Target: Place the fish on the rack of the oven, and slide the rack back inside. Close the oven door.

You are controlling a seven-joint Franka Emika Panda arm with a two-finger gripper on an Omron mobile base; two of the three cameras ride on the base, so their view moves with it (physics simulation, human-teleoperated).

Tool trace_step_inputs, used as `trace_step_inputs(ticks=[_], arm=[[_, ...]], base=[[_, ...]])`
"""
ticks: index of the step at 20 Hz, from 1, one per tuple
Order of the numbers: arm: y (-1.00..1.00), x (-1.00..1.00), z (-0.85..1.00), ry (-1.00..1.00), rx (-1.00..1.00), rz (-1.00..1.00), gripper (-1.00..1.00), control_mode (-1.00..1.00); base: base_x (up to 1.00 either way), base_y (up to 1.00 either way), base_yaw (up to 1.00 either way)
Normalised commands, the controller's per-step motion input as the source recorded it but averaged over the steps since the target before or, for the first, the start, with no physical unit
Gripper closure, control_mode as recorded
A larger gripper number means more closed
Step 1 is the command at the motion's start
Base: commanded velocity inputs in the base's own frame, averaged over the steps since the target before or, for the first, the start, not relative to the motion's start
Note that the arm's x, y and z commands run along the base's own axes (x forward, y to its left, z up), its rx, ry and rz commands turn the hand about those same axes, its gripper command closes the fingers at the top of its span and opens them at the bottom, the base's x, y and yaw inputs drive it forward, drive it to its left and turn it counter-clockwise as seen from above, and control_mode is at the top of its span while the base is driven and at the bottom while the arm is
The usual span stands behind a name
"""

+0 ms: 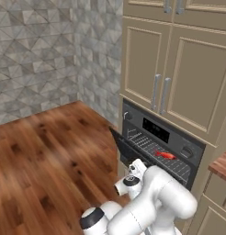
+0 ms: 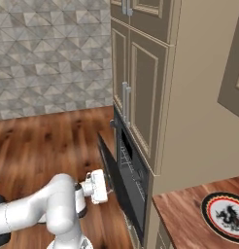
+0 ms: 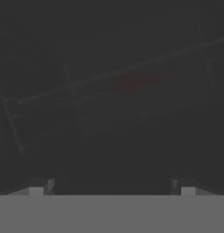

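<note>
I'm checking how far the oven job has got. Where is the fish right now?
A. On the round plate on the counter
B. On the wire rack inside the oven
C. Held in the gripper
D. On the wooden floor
B: in the left base view the red-orange fish lies on the rack inside the oven, while the oven door is not fully shut.

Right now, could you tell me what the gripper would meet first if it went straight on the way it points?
Most likely the oven door: the gripper faces its dark panel, with the fish and rack dimly visible behind, though the gap is unclear.
</note>
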Motion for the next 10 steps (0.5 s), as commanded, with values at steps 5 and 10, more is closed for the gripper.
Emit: trace_step_inputs(ticks=[5,10], arm=[[-0.79,0.24,0.72,0.00,-0.26,-0.30,-1.00,-1.00],[-0.84,0.34,0.56,0.00,-0.23,-0.30,-1.00,-1.00]], base=[[0.00,0.00,0.00],[0.00,0.00,0.00]])
